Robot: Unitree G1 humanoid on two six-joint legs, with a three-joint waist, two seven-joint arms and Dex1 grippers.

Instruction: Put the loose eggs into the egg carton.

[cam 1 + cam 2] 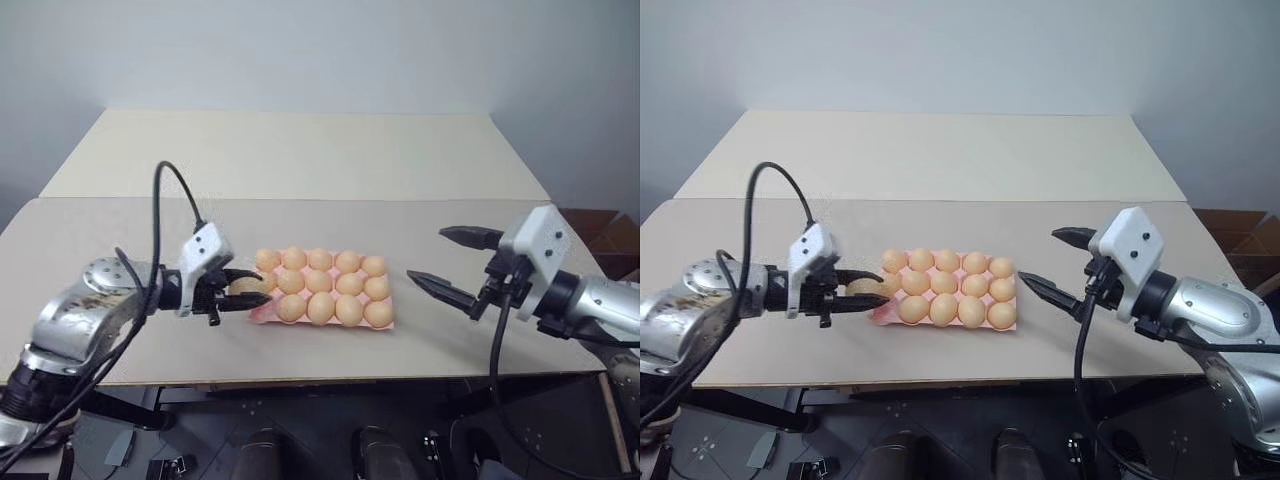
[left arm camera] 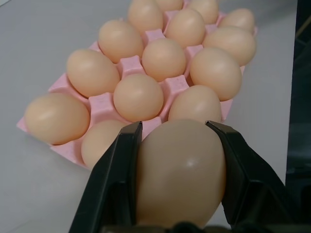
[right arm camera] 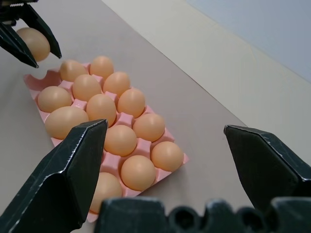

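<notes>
The long pale table (image 1: 300, 160) takes up most of what I can see from here, and on its near half sits the egg carton (image 1: 262, 316), a flat pink tray lying nearer the left arm than the right. It looks almost full: fourteen eggs sit in their cups, and the one cup I judge to be free is at the carton's left end, in the near row, right where the left arm is working. The left gripper (image 1: 243, 289) has its two black fingers clamped on a loose egg (image 2: 180, 174), held just at that end of the tray. To finish this well, I would bring the egg over the open cup, lower it slowly and let go only once it is seated, taking care that the fingers do not knock the neighbouring eggs, which sit close. The right gripper (image 1: 1049, 264) hangs well off the carton's other end with its jaws spread wide and nothing in them. The left wrist view gives the grip itself, both fingers flat against the egg's sides, where the head views give only a small tan shape. The right wrist view looks along the tray from the far end and catches a bare scalloped edge under the held egg.
</notes>
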